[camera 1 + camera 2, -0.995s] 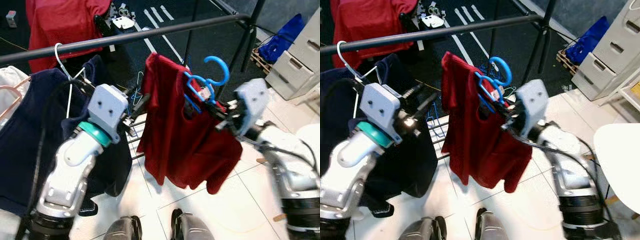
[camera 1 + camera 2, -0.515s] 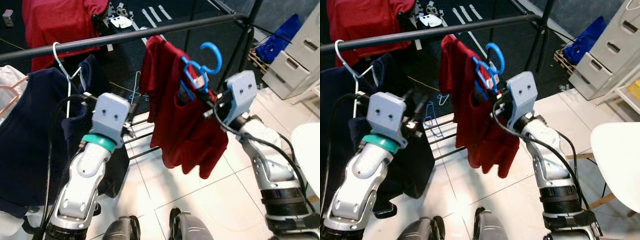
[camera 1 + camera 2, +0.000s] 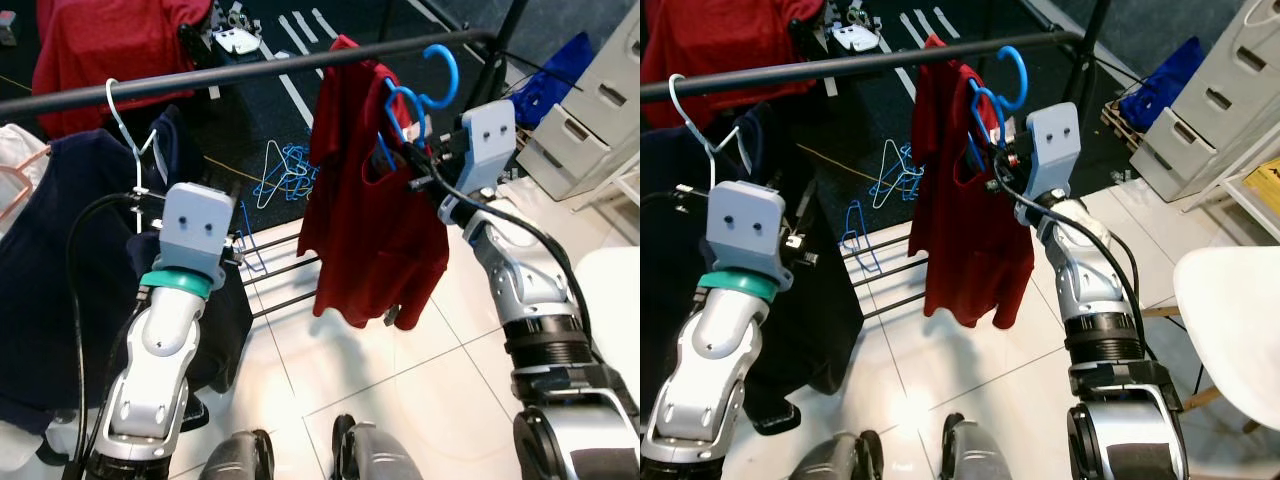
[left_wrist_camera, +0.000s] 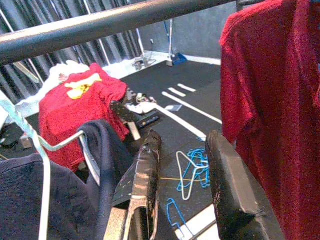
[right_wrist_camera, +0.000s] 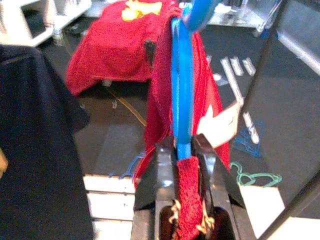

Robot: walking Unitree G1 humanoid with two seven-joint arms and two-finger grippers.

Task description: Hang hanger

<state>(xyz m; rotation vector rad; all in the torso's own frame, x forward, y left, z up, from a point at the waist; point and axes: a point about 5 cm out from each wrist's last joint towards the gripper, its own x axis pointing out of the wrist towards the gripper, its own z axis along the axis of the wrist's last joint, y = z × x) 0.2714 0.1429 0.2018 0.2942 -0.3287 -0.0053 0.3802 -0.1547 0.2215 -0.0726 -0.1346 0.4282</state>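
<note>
My right gripper (image 5: 182, 150) is clamped on the blue hanger (image 3: 415, 95) with the red shirt (image 3: 370, 215) draped on it, and the hook sits right at the rail (image 3: 250, 72), its curl about level with the bar — not yet over it, as far as I can judge. To do this well I should lift the hook clear above the rail, carry it across, then lower until the curl seats before I let go; the shirt's weight will likely swing the hanger, so slow and level is best. My left gripper (image 4: 182, 165) waits below the rail, fingers apart and empty. The rail is a smooth dark round tube; the hanger thin glossy plastic; the shirt soft, limp knit — beside it a navy garment (image 3: 60, 260) hangs on a white hanger (image 3: 125, 125).
</note>
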